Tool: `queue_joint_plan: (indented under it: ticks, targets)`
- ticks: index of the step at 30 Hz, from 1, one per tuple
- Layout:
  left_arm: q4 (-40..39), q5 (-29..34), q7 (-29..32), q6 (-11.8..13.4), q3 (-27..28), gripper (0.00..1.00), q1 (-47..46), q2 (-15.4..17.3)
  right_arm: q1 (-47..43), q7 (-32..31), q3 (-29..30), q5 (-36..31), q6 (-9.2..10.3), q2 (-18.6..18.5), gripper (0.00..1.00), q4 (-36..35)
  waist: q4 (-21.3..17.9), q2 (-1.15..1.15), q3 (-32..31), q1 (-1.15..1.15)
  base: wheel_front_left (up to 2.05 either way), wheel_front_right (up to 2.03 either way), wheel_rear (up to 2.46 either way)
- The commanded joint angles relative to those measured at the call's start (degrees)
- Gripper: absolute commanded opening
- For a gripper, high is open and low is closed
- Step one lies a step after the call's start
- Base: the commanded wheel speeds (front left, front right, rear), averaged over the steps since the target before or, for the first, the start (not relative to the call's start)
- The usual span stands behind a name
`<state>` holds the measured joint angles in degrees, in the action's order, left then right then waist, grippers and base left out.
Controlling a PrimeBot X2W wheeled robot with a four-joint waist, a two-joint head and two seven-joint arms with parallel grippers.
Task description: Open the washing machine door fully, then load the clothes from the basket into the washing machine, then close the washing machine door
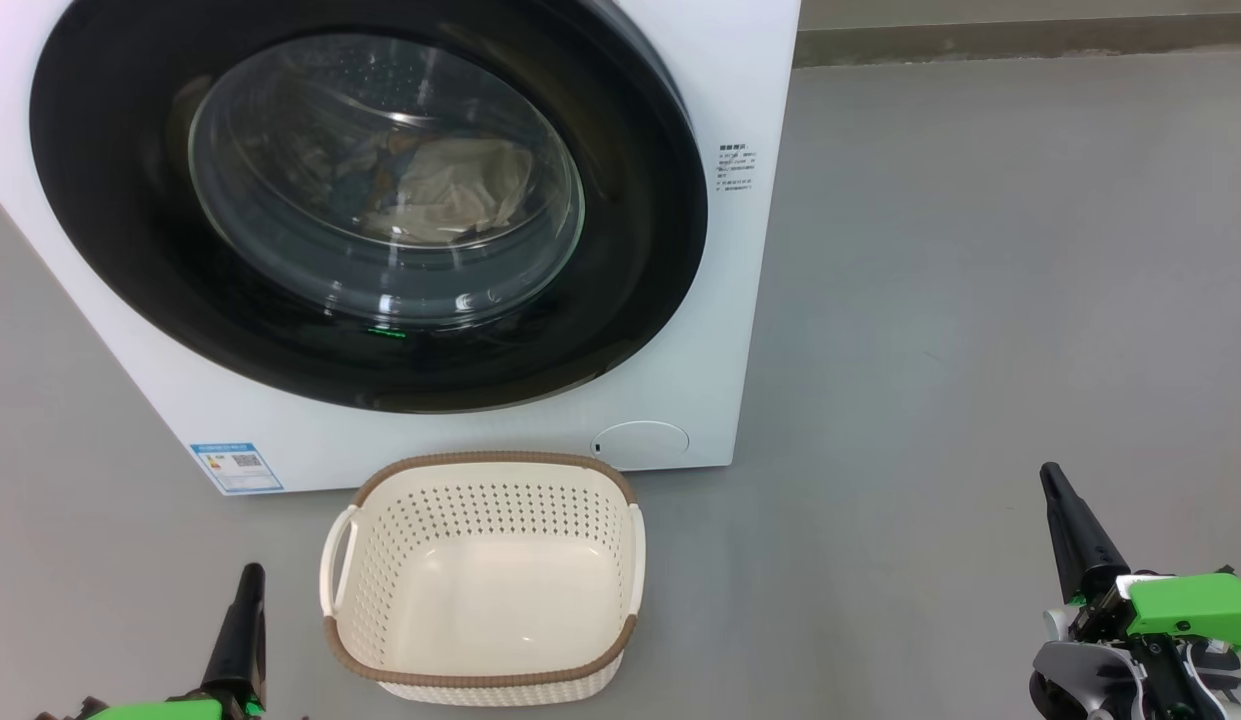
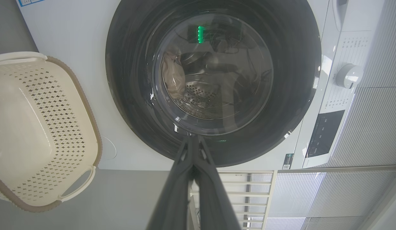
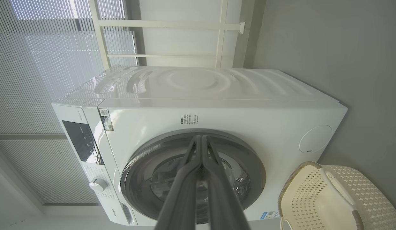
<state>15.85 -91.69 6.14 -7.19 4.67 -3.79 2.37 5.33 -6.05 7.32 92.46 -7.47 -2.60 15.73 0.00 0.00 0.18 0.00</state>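
The white washing machine (image 1: 740, 330) stands ahead with its round black-rimmed door (image 1: 370, 200) shut against the front. Behind the glass bowl lie the clothes (image 1: 430, 190), cream and bluish cloth inside the drum. On the floor in front sits the cream basket (image 1: 485, 580), with nothing in it. My left gripper (image 1: 248, 575) is at the lower left, left of the basket, fingers shut. My right gripper (image 1: 1052, 475) is at the lower right, well off to the basket's right, fingers shut and holding nothing. The left wrist view shows the door (image 2: 213, 83), the clothes (image 2: 173, 78) and the basket (image 2: 41, 127).
Grey floor (image 1: 980, 300) spreads to the machine's right, up to a wall base at the back. A blue label (image 1: 236, 467) and a round white flap (image 1: 640, 442) sit low on the machine's front. Blinds and a white rail frame (image 3: 172, 38) stand behind the machine.
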Motion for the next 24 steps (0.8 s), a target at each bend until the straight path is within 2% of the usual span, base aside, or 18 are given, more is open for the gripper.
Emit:
queue_joint_plan:
  ticks: [1, 24]
  targets:
    - [-1.8, -0.5, 0.4, -0.3, 1.9, 0.0, -2.4, 0.5, 0.8, -0.2, -1.0, -0.1, -0.02, -0.5, 0.0, -1.7, 0.0, 0.0, 0.0, 0.0, 0.0, 0.0, 0.0]
    - [-1.8, -0.5, 0.4, -0.3, 1.9, 0.0, -2.4, 0.5, 0.8, -0.3, -1.0, -0.2, -0.02, -0.4, 0.0, -1.7, 0.0, 0.0, 0.0, 0.0, 0.0, 0.0, 0.0]
